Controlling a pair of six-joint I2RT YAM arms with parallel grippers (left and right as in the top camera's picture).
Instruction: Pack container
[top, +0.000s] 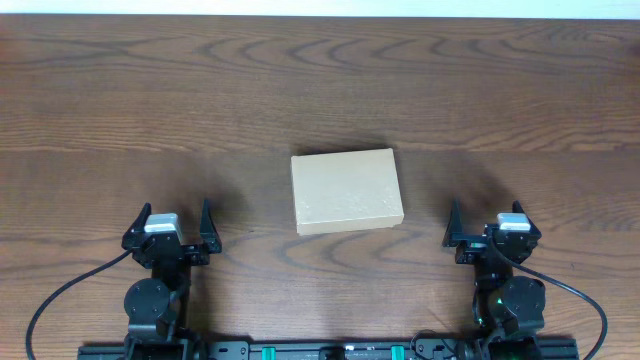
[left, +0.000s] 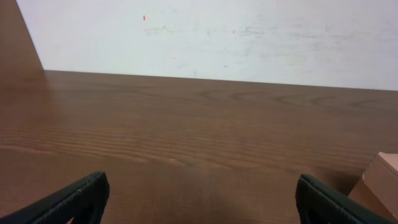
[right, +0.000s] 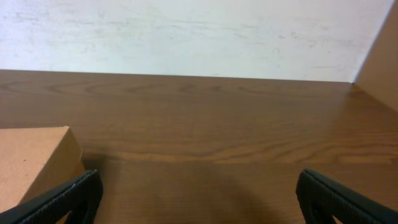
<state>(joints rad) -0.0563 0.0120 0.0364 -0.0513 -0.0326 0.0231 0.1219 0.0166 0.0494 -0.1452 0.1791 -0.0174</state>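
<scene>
The container (top: 346, 191) is a plain tan cardboard box lying flat with its lid shut at the middle of the wooden table. Its corner shows at the right edge of the left wrist view (left: 384, 180) and at the left edge of the right wrist view (right: 34, 163). My left gripper (top: 168, 222) rests near the table's front edge, left of the box, open and empty (left: 202, 202). My right gripper (top: 493, 222) rests near the front edge, right of the box, open and empty (right: 199, 199). No pens are in view.
The brown wood-grain table (top: 320, 90) runs to a white wall at the back (left: 217, 37). Black cables loop from both grippers at the front edge (top: 60, 300).
</scene>
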